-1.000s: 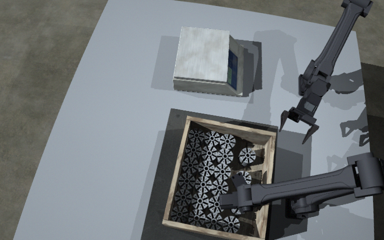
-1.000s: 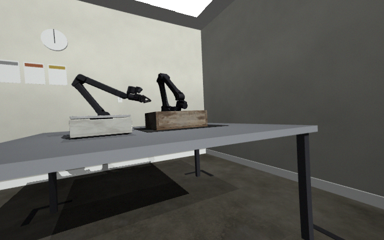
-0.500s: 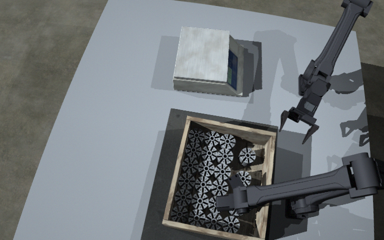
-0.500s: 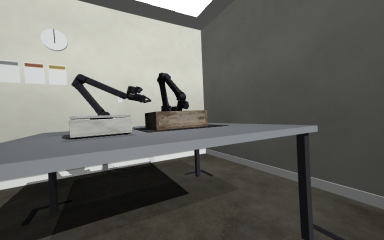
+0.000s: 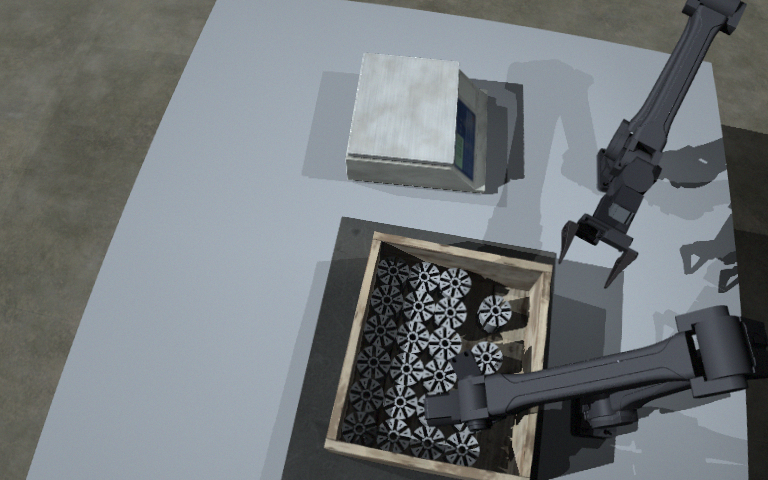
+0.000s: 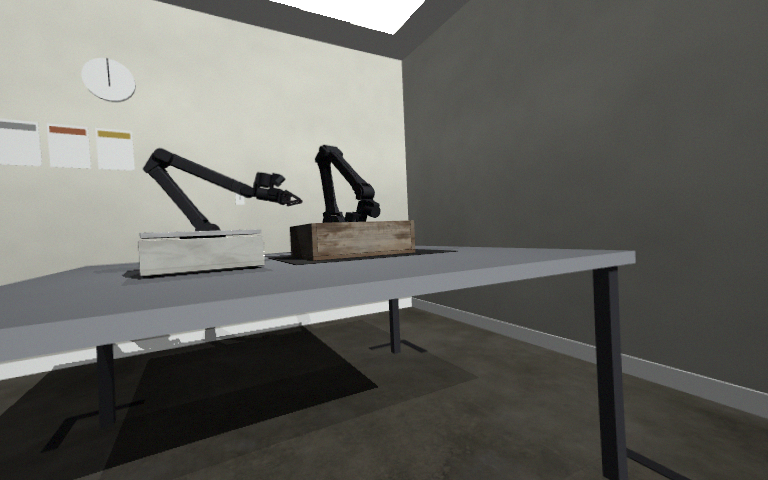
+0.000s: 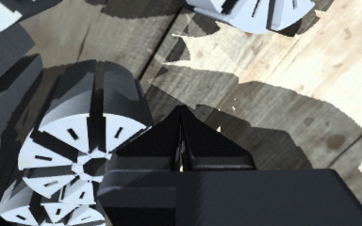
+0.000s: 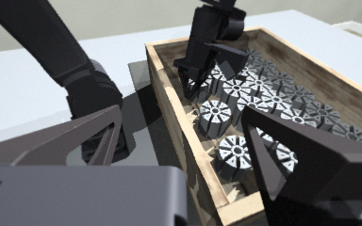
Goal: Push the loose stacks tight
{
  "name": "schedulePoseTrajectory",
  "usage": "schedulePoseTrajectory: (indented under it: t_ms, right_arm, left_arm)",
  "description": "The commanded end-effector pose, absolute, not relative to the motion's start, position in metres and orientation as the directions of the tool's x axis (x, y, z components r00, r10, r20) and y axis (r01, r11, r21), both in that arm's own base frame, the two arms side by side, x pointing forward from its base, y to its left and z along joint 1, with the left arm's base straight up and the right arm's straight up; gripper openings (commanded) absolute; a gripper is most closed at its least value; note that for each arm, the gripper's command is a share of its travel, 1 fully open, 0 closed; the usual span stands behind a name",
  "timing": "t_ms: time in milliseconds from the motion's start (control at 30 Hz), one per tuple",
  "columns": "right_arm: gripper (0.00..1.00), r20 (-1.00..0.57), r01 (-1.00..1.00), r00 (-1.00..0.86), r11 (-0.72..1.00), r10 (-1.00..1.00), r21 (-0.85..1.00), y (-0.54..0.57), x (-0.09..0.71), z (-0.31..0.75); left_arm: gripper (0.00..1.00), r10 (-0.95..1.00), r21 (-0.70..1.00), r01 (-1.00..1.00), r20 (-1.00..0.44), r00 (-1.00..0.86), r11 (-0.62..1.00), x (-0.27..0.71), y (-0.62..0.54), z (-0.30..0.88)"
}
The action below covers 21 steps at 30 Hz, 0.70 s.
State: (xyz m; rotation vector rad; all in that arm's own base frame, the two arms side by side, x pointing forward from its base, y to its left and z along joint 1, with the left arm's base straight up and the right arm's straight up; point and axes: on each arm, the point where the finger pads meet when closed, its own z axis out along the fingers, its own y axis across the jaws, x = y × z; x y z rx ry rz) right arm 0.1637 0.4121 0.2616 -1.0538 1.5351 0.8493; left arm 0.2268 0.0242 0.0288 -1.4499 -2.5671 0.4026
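Note:
The wooden crate [image 5: 358,321] [image 8: 187,129] holds rows of slotted round metal stacks. In its sparse right-hand row in the top view, two stacks [image 5: 501,303] [image 5: 493,350] stand apart from each other and away from the row behind. An end stack [image 5: 470,438] stands near the crate's lower wall; another beside it is mostly under my left arm. My left gripper [image 7: 180,112] [image 8: 187,98] is shut and empty, low inside the crate, right beside a stack [image 7: 77,123]. Whether it touches is unclear. My right gripper [image 5: 583,274] [image 8: 181,111] is open and empty, outside the crate.
A scale [image 5: 406,110] stands beyond the crate's upper wall in the top view. The crate stands on a dark mat [image 5: 324,356]. Inside, bare crate floor shows between the sparse row and the right wall [image 5: 540,333]. My left forearm crosses that wall.

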Motion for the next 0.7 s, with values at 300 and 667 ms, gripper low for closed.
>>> schedulePoseTrajectory:
  t_ms: [300,667]
  right_arm:
    - [1.00,-0.987,-0.931,-0.053,0.365,-0.154,-0.007,0.417,0.166,0.282]
    - [1.00,-0.987,-0.931,-0.053,0.365,-0.154,-0.007,0.417,0.166,0.282]
  left_arm:
    - [0.00,0.853,-0.251,0.827,-0.006,-0.521,0.503,0.273,0.047,0.044]
    - [0.00,0.852,-0.252,0.825,-0.005,-0.523,0.505,0.283,0.053,0.048]
